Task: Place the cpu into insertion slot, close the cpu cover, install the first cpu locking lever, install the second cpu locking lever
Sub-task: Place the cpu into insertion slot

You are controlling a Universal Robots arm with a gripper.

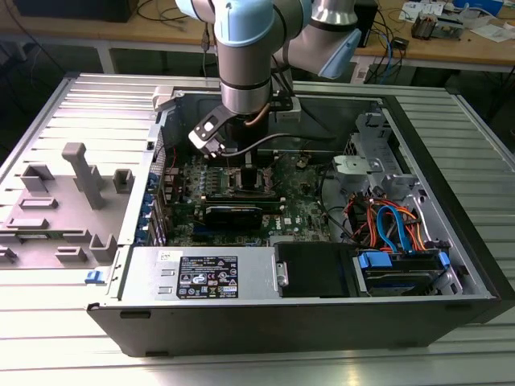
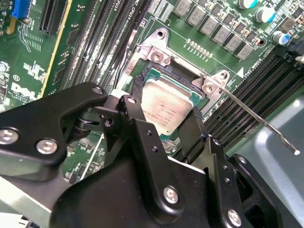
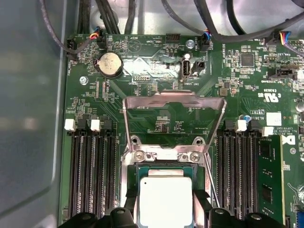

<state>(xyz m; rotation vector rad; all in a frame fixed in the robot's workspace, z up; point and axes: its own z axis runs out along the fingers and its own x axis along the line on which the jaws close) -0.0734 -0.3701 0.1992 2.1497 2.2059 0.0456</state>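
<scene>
1. First wrist view: the cpu point(image 3: 165, 199) is seen lying square over the insertion slot point(image 3: 126, 178), its dull metal top facing up; whether it is fully seated on the pin field cannot be told.
2. The fingers point(image 2: 192, 126) are seen pressed against two opposite edges of the chip, so the gripper point(image 2: 165, 107) is judged to be clamped on it (no gap is visible on either side).
3. The cpu cover point(image 3: 142, 99) is seen swung up and open at the far side of the socket, hinged at two screws just beside the chip.
4. One thin locking lever point(image 2: 256, 118) is seen unlatched in the second wrist view, slanting away from the socket corner.
5. Long black memory slots point(image 3: 92, 180) are seen flanking the socket on the green motherboard point(image 3: 142, 71).
6. For the placing to be done well, the chip should be kept level and its edges parallel to the silver rim; it should be set down without sideways drag, since the pins are judged easily bent.
7. In the exterior view the arm point(image 1: 245, 48) is seen reaching straight down into the open computer case point(image 1: 451, 265) on the table point(image 1: 40, 121).
</scene>
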